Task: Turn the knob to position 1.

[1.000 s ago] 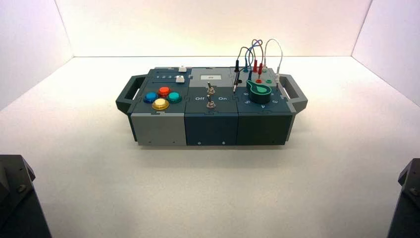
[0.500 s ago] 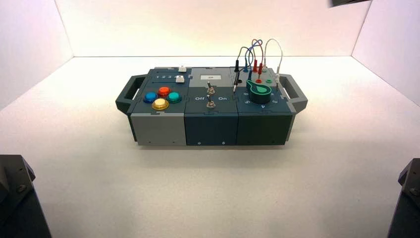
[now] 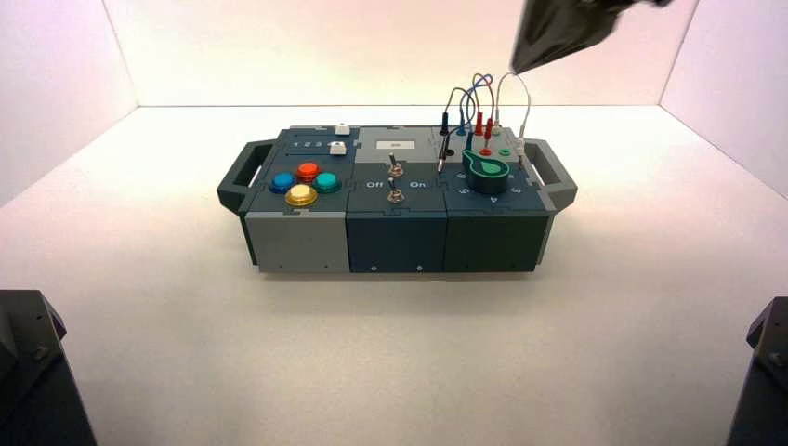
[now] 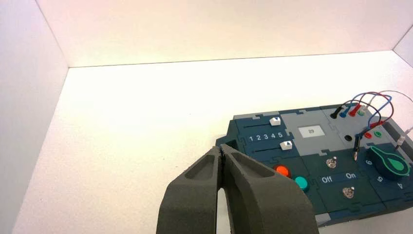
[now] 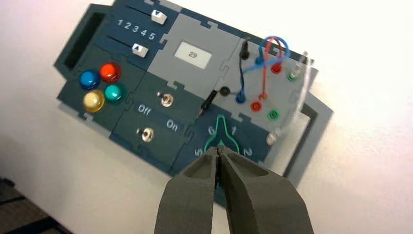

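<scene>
The knob (image 3: pixel 485 169) is a green teardrop cap on a dark cylinder, on the right section of the box (image 3: pixel 297 243). In the right wrist view the knob (image 5: pixel 221 132) has its narrow tip between the numerals 6 and 1. My right gripper (image 5: pixel 217 151) is shut and empty, hovering above the knob. In the high view it shows as a dark shape (image 3: pixel 534 51) over the wires. My left gripper (image 4: pixel 222 148) is shut and empty, parked well away off the box's left end. From there the knob (image 4: pixel 392 163) shows at the far side.
Looped wires (image 3: pixel 483 98) with plugs rise just behind the knob. Two metal toggle switches (image 3: pixel 395 181) marked Off and On sit in the middle section. Coloured push-buttons (image 3: pixel 304 182) and two sliders (image 5: pixel 146 34) are on the left section. Handles (image 3: pixel 550 172) stick out at both ends.
My right gripper has come into the high view from the top right edge and moved down and left, over the wires. The box and knob have not moved.
</scene>
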{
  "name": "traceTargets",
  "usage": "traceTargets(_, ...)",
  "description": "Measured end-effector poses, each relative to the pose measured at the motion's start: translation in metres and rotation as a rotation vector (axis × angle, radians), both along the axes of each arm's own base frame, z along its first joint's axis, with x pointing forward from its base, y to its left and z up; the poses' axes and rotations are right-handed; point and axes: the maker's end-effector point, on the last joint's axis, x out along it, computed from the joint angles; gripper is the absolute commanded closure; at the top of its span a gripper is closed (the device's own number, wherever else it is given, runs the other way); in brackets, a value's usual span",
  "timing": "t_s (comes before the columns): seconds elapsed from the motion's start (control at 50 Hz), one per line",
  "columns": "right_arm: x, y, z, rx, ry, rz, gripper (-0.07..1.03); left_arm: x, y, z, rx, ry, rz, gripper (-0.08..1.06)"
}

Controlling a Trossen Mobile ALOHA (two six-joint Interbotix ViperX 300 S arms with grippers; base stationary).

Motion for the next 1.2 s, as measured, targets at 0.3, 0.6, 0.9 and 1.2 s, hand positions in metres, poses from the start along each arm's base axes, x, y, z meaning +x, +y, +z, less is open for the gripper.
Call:
traceTargets(0.3, 0.022, 0.015, -0.035, -0.060, 0.093, 0.001, 0.98, 0.000, 0.000, 0.000, 0.002, 0.000, 0.002, 1.01)
traceTargets(0.6, 0.021, 0.015, -0.060, -0.097, 0.160, -0.002, 0.98, 0.000, 0.000, 0.000, 0.002, 0.000, 0.002, 1.01)
traceTargets(0.9, 0.017, 0.025, -0.070, -0.100, 0.187, 0.015, 0.98, 0.000, 0.000, 0.000, 0.002, 0.000, 0.002, 1.01)
traceTargets(1.2, 0.022, 0.038, -0.076, -0.102, 0.193, 0.031, 0.98, 0.000, 0.000, 0.000, 0.002, 0.000, 0.000, 1.01)
